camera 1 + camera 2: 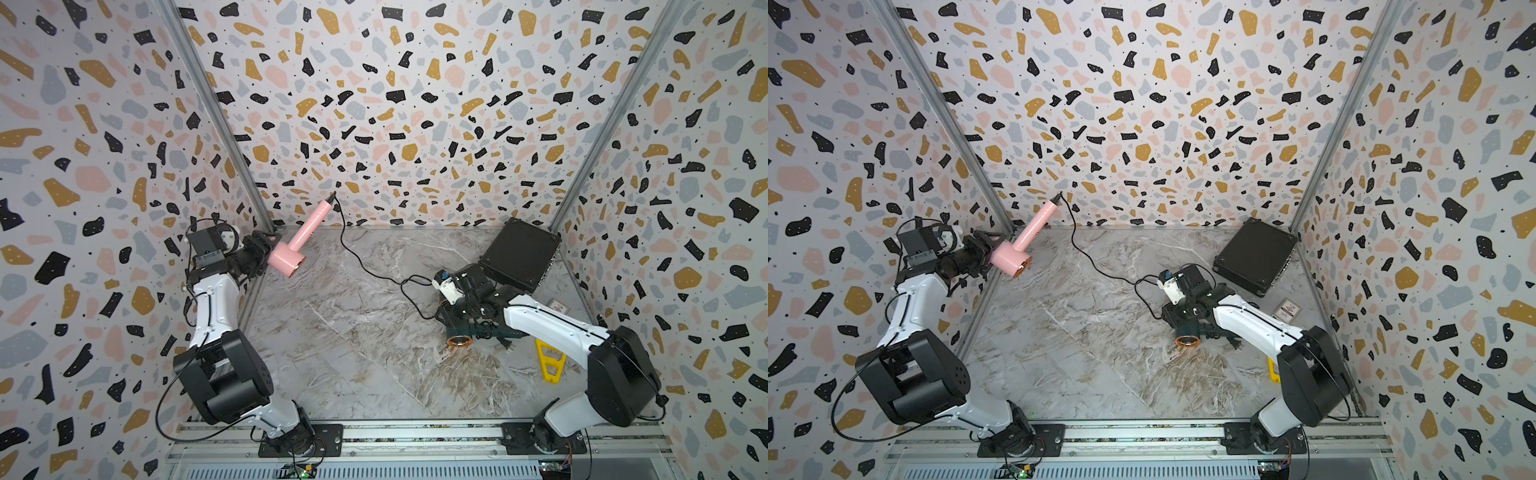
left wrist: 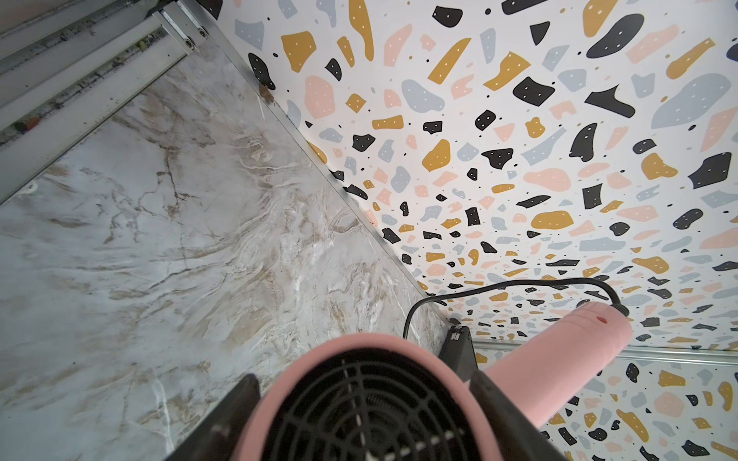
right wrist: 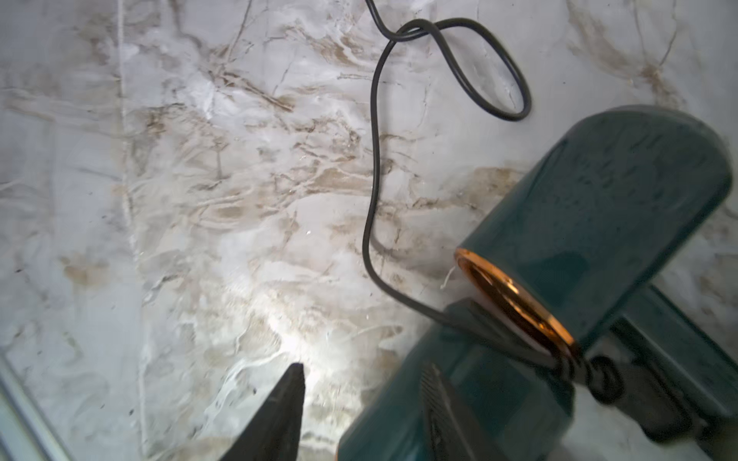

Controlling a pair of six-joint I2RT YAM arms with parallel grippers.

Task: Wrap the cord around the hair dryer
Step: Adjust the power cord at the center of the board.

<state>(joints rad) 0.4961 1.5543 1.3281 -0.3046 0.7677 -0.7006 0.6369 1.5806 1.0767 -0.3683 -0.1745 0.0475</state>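
The pink hair dryer (image 1: pixel 286 257) is held in the air near the far left corner of the table (image 1: pixel 353 365), clamped by the left gripper (image 1: pixel 266 254), its cord (image 1: pixel 365 270) trailing down to the green hair dryers (image 3: pixel 599 207), where the right gripper (image 3: pixel 364 375) stands half open, empty.

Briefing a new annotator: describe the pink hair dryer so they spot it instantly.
At the back left corner of the marble table, the left gripper holds the pink hair dryer clear of the surface, handle toward the back wall. The two other dryers, dark teal, lie near the black case.
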